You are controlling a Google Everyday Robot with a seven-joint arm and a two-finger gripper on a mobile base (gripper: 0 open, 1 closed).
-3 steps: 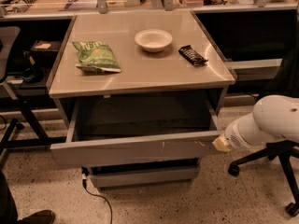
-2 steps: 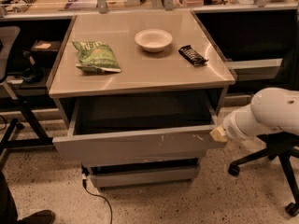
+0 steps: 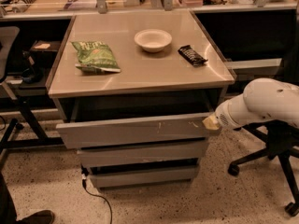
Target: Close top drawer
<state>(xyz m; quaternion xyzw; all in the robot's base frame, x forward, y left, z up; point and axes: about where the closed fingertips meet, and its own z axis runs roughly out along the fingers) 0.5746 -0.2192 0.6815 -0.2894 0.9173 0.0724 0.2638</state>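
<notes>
The top drawer (image 3: 135,130) is a wide grey handle-less drawer under the tabletop, with small white scuff marks toward its right. It stands out from the cabinet, with a wide dark gap above its front. My gripper (image 3: 211,122) comes in from the right on a white arm and touches the right end of the drawer front. Two shorter grey drawer fronts (image 3: 142,154) sit below it.
The beige tabletop (image 3: 140,71) carries a green chip bag (image 3: 95,56), a white bowl (image 3: 153,39) and a dark snack bar (image 3: 192,54). An office chair base (image 3: 275,157) stands at the right, a black cable (image 3: 96,195) lies on the floor, and a shoe (image 3: 35,217) is at bottom left.
The top drawer has slid back toward the cabinet, from well open to partly open. My gripper has moved with it, pressing on its right end.
</notes>
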